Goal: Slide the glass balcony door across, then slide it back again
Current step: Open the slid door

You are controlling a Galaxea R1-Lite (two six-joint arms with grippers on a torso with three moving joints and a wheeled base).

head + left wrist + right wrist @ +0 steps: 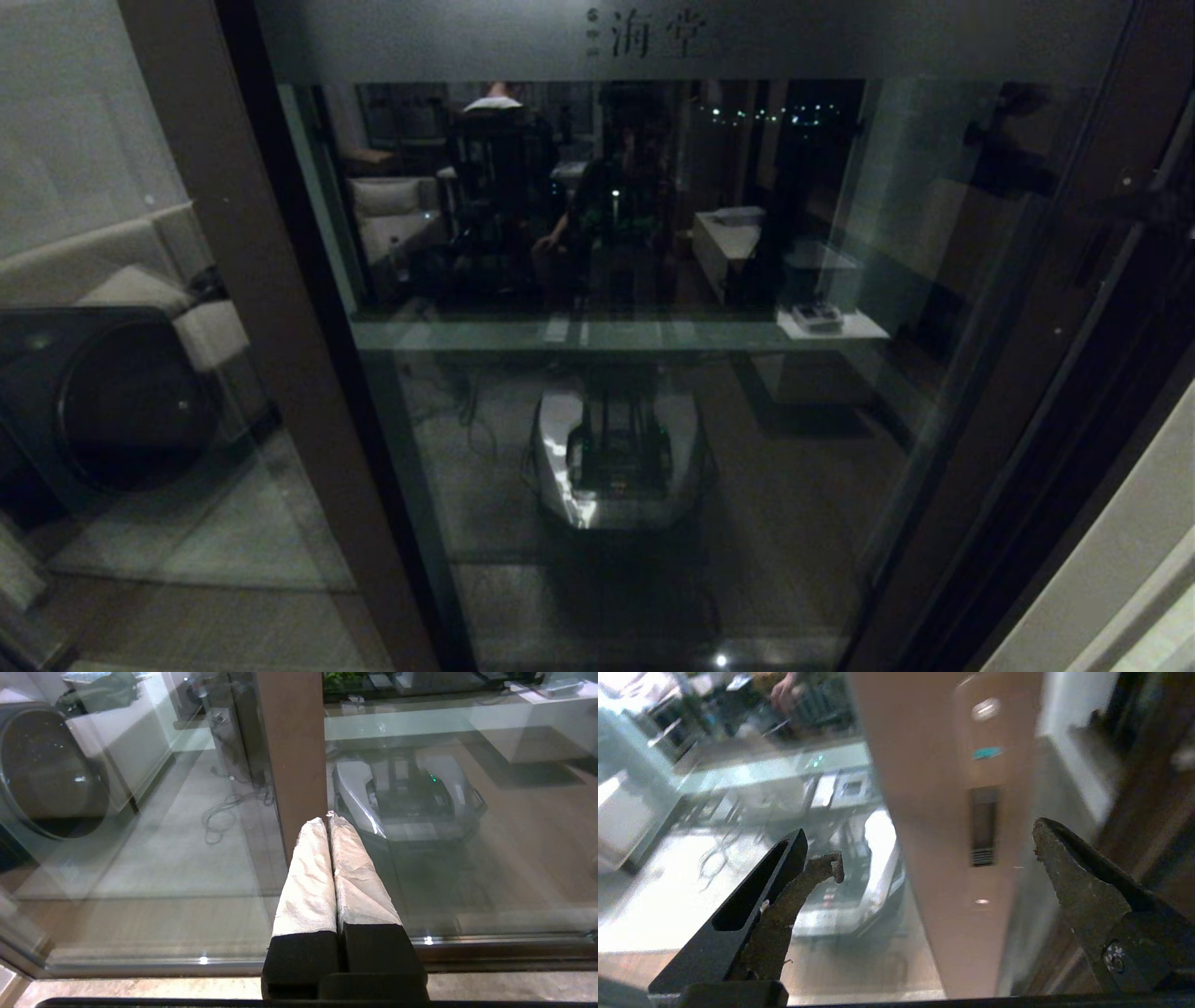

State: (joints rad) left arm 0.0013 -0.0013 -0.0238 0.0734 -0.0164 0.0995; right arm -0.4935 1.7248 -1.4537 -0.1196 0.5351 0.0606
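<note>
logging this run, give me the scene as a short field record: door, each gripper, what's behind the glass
door: tall glass balcony door with brown frame, stile carrying a narrow recessed handle slot
right gripper: right gripper open, straddling the stile, no contact visible
left gripper: left gripper shut, white-wrapped fingers together, idle before a plain brown stile
behind glass: round dark appliance

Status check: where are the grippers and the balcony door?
Right gripper open, jaws either side of the door stile, facing its handle slot, not gripping. Left gripper shut, parked low by another brown stile. Nothing in the way.
</note>
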